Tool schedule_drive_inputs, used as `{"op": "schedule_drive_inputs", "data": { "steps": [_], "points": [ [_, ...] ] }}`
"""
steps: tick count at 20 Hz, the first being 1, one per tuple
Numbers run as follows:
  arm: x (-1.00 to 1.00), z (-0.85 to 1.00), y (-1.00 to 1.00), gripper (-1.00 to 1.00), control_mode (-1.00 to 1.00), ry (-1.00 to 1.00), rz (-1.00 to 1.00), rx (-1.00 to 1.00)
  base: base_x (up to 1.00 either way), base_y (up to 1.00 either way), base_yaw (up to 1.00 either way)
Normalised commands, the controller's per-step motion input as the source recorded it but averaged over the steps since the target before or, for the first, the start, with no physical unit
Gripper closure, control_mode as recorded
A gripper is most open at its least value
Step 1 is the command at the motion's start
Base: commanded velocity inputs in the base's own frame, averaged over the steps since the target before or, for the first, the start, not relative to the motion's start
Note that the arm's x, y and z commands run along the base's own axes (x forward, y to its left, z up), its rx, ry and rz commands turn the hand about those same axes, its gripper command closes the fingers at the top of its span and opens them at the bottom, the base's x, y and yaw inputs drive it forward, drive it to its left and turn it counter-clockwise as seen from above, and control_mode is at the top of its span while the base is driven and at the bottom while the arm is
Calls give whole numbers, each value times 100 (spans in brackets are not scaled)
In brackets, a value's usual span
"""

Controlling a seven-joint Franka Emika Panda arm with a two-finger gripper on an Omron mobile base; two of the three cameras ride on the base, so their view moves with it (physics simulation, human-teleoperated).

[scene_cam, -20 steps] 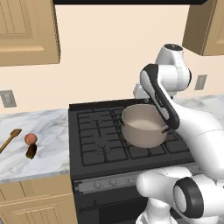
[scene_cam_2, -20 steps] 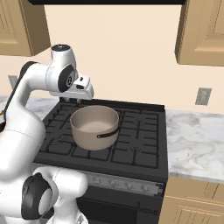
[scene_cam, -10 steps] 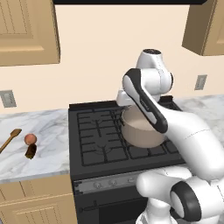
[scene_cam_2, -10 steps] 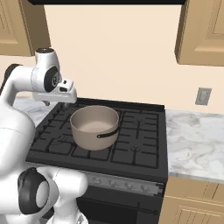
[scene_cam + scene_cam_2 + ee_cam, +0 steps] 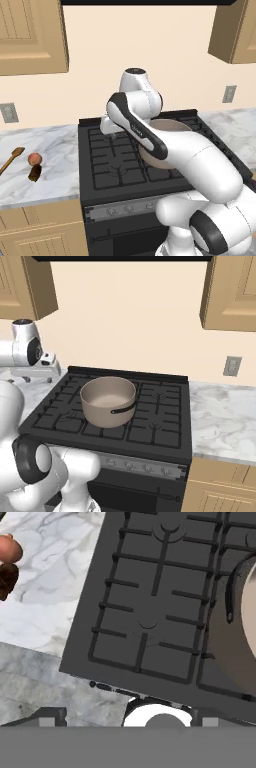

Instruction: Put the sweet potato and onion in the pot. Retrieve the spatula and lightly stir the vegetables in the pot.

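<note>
Beige-grey pot (image 5: pixel 108 400) sits on the stove (image 5: pixel 150 421) grates, pale inside, dark side handle facing front, nothing in it that we can see. Reddish onion (image 5: pixel 34 159) and dark brown sweet potato (image 5: pixel 35 173) lie touching on the marble counter (image 5: pixel 55 150) left of the stove, wooden spatula (image 5: pixel 12 159) near them further left. We see the arm bent over the stove's left burners, gripper (image 5: pixel 111 126) empty, jaws spread wide, pointing down between pot and vegetables.
</note>
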Motion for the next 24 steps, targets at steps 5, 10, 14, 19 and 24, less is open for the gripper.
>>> {"op": "schedule_drive_inputs", "data": {
  "steps": [5, 10, 14, 19, 24],
  "points": [
    [0, -51, 100, -100, -100, 3, 1, 0, 0, 0, 0],
    [0, -37, 100, -100, -100, 10, 0, 0, 0, 0, 0],
    [0, -3, 81, -100, -100, 12, 0, -6, 0, 0, 0],
    [0, -18, 41, -100, -100, 0, 0, 0, 0, 0, 0],
    [19, -56, 42, -100, -100, 0, -3, 0, 0, 0, 0]
  ]
}}
